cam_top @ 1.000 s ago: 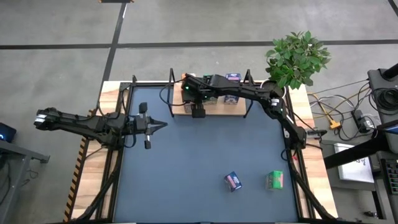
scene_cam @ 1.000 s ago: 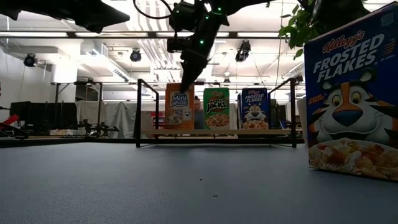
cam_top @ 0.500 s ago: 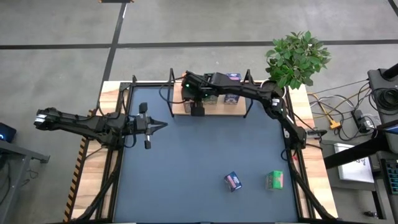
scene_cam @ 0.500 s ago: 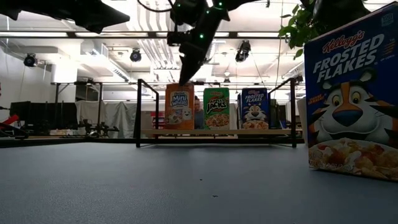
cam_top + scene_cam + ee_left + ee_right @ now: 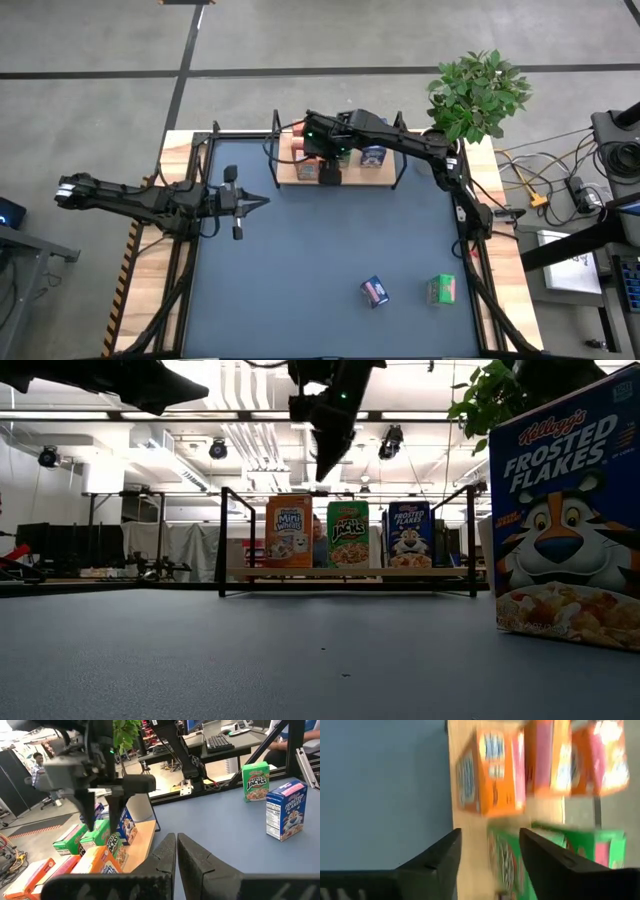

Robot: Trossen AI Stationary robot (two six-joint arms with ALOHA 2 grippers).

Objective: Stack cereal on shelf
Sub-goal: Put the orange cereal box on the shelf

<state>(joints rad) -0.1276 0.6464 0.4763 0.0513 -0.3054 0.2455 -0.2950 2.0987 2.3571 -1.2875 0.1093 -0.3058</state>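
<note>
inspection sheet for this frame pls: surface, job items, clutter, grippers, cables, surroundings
Surface: blue-grey table, wood edges.
Job's things: shelf at the far edge holds orange, green and blue boxes; blue box and green box loose on the table's near right.
Clutter: nothing seen.
Grippers: right gripper open, empty, above the shelf; left gripper shut, empty, over the table's left side.
Cables: bundle beyond the table's right edge.
Surroundings: plant at the far right corner; person in the room behind.
</note>
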